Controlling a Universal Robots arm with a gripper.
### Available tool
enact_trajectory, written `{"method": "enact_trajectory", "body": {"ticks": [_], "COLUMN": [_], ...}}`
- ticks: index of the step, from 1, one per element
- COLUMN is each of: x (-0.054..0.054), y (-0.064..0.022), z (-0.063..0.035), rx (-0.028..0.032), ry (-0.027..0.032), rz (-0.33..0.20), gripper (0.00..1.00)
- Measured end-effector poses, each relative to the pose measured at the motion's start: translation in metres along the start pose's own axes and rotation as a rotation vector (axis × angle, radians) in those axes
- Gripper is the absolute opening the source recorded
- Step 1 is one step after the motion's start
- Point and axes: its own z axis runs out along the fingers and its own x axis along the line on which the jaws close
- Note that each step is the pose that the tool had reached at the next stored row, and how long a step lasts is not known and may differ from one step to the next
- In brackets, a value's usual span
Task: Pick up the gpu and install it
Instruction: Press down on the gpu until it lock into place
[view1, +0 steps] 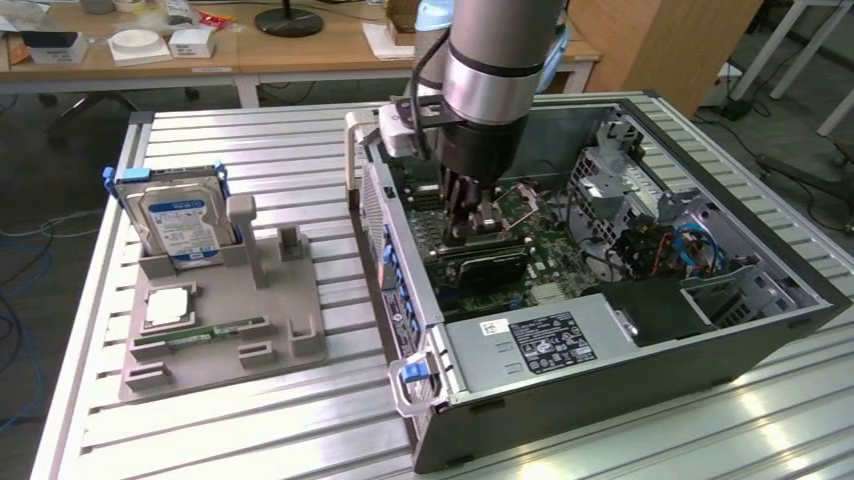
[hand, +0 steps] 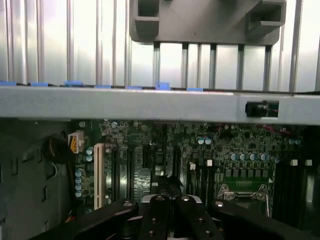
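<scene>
The arm (view1: 494, 70) reaches down from the top centre of the exterior frame into the open case (view1: 747, 330), which fills the right half. The gripper (view1: 470, 232) sits low over the motherboard (view1: 534, 255), its jaws drawn close together. Just below it, at frame centre, the gpu (view1: 483, 265) lies as a dark card on the board, touching or nearly touching the fingertips; whether the jaws actually pinch it is not clear.

In the wrist view the black fingers (hand: 155, 217) meet at the bottom centre, over the board's slots (hand: 130, 170).

On the left of the exterior frame a grey holder (view1: 220, 330) stands on the slatted table (view1: 267, 430). A hard drive (view1: 180, 222) stands upright at its upper left, with a memory stick (view1: 214, 330) lying lower down and a square chip (view1: 170, 307) beside it.
</scene>
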Motion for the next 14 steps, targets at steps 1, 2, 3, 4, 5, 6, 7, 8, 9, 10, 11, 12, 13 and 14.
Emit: {"method": "enact_trajectory", "body": {"ticks": [1,2,3,4,5,6,7,8,9,10,11,12,13,14], "x": [0.0,0.0,-0.001,-0.001,-0.001,-0.001,-0.001,-0.001,-0.001,-0.001,-0.001,-0.001,-0.001,-0.001], "y": [-0.0029,-0.0065,-0.0097,-0.0134,-0.0164,-0.0192,-0.0216,-0.0219,-0.0219,-0.0219,-0.0219,-0.0219,-0.0219,-0.0219], "z": [0.0009,0.0017,0.0024,0.0031,0.0035,0.0039,0.0043,0.0043,0.0043,0.0043,0.0042,0.0043,0.0043,0.0043], "rx": [-0.0001,-0.0002,-0.0004,-0.0001,-0.0002,-0.0003,-0.0001,-0.0001,-0.0002,-0.0002,-0.0003,-0.0003,-0.0002,-0.0002], "ry": [0.0,0.0001,0.0002,0.0001,0.0,-0.0001,-0.0006,-0.0006,-0.0006,-0.0006,-0.0005,-0.0006,-0.0006,-0.0006], "rz": [0.0,-0.001,-0.001,-0.001,-0.002,-0.003,-0.005,-0.005,-0.005,-0.005,-0.005,-0.005,-0.005,-0.005], "gripper": [0.1,0.1,0.1,0.1,0.1,0.1,0.1,0.1,0.1,0.1,0.1,0.1,0.1,0.1]}}
